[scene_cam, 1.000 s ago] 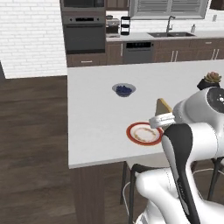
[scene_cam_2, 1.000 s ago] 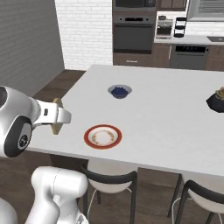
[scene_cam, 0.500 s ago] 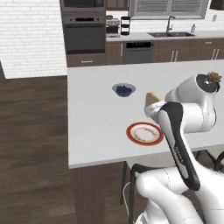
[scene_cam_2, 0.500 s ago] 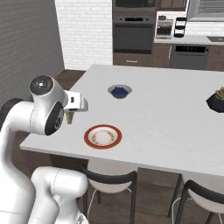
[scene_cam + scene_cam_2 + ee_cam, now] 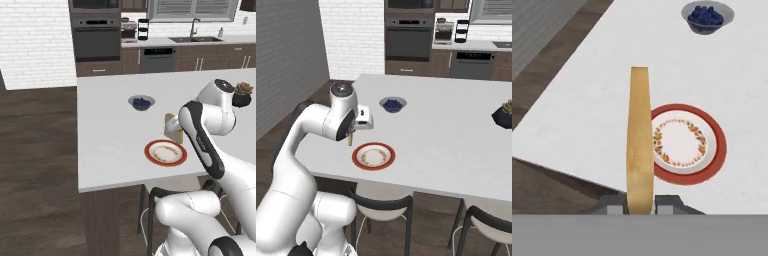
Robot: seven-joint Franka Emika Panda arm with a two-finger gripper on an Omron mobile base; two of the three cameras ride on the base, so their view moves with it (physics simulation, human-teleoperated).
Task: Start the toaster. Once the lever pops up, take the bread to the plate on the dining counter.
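We're looking at the dining counter (image 5: 110,150) first, big pale slab. On it sits the plate (image 5: 688,144), red rim, with the berry bowl (image 5: 707,16) up at 12 o'clock from it in the hand view. The gripper (image 5: 641,202) is clamped on the bread (image 5: 640,145), held edge-on just at the plate's 9 o'clock side.

White arm bent high, forearm reaching forward, gripper (image 5: 640,204) pointing down toward 12 o'clock, fingers clamped on the bread (image 5: 639,145)
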